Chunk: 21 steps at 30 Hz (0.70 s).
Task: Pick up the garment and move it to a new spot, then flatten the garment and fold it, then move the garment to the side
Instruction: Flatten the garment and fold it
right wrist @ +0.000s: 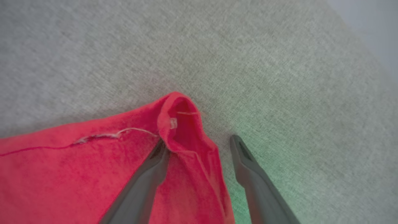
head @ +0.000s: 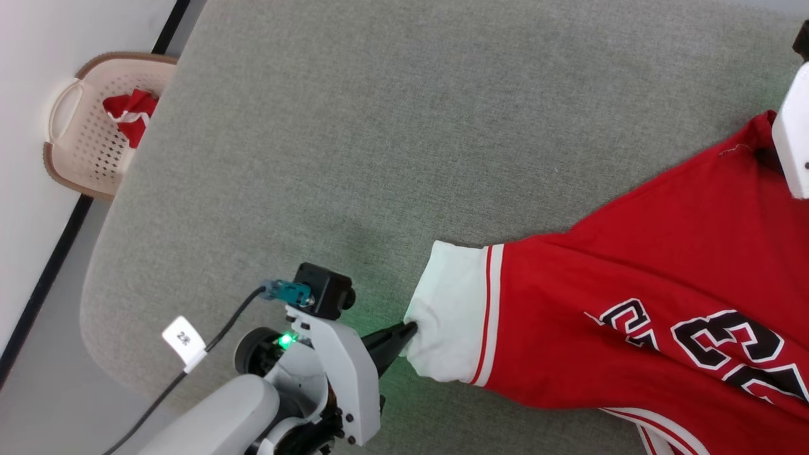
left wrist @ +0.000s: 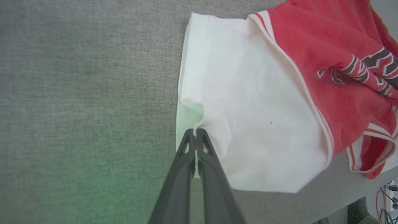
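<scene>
**Flattening step: sleeve pinched, far corner not yet gripped**

The garment (head: pixel 632 272) lies on the grey counter (head: pixel 379 126), filling the lower right of the head view, one white sleeve (head: pixel 445 316) reaching toward centre frame.

Left end effector (head: pixel 411 328), lower centre of the head view: fingers pressed together on the sleeve's open hem. In the left wrist view (left wrist: pixel 195 132) a sliver of white cloth sits between the tips, so it has hold of the garment.

Right end effector (right wrist: pixel 198 142): fingers spread wide, holding nothing. They straddle a puckered red fold at centre of the right wrist view – one finger against the cloth, the other over bare counter.

Judgement: spreading is under way, folding not begun. The next move probably calls for the right fingers to close on that red fold, then both arms drawing apart to take out the slack.

Unclear:
- garment cut off at the right and bottom edges of the head view – lettering only partly legible;
- whether the right finger lies over or under the cloth;
- right wrist view soft with blur.

A basket (head: pixel 69 126) with red cloth sits at upper left.
</scene>
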{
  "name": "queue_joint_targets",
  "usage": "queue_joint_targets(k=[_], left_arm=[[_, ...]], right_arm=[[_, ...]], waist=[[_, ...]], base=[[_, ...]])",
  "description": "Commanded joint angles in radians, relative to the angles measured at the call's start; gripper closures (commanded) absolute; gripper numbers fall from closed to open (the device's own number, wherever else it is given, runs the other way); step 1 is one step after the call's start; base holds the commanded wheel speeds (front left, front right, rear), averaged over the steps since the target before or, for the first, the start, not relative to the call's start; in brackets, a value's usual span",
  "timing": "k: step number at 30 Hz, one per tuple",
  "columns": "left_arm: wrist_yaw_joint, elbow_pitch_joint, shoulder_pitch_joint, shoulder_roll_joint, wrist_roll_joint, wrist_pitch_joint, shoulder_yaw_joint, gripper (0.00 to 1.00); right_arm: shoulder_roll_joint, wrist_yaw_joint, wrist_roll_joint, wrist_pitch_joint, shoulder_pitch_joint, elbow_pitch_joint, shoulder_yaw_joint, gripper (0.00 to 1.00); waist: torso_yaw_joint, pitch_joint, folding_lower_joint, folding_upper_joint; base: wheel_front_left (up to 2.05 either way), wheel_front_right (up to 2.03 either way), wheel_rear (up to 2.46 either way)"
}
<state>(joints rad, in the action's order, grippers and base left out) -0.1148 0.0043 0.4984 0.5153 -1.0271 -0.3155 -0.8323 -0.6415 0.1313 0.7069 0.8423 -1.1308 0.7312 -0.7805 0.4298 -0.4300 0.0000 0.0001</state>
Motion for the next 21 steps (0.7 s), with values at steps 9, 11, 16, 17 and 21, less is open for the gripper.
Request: queue_joint_targets(k=[9, 11, 16, 17, 21], left_arm=[[-0.001, 0.015, 0.006, 0.031, -0.011, -0.002, 0.016, 1.00], [-0.007, 0.008, 0.027, 0.052, -0.010, -0.021, 0.024, 1.00], [-0.021, -0.031, 0.118, 0.132, -0.007, -0.117, 0.056, 1.00], [-0.022, -0.032, 0.150, 0.153, 0.005, -0.141, 0.062, 1.00], [-0.005, -0.005, 0.295, 0.189, 0.023, -0.235, 0.082, 1.00]], right_arm=[[-0.008, -0.001, 0.070, 0.100, 0.027, 0.101, -0.095, 1.00], [-0.001, -0.001, 0.088, 0.099, 0.014, 0.089, -0.096, 1.00], [0.003, -0.001, 0.121, 0.052, -0.031, 0.031, -0.096, 1.00], [0.003, -0.001, 0.122, 0.035, -0.046, 0.020, -0.091, 1.00], [0.011, -0.001, 0.134, -0.037, -0.086, -0.006, -0.067, 1.00]], waist=[[-0.058, 0.022, 0.0000, -0.0001], [-0.080, 0.033, 0.0000, -0.0001], [-0.145, 0.078, 0.0000, -0.0001], [-0.160, 0.088, 0.0000, -0.0001], [-0.211, 0.135, 0.0000, -0.0001]], base=[[0.00, 0.00, 0.00], [0.00, 0.00, 0.00], [0.00, 0.00, 0.00], [0.00, 0.00, 0.00], [0.00, 0.00, 0.00]])
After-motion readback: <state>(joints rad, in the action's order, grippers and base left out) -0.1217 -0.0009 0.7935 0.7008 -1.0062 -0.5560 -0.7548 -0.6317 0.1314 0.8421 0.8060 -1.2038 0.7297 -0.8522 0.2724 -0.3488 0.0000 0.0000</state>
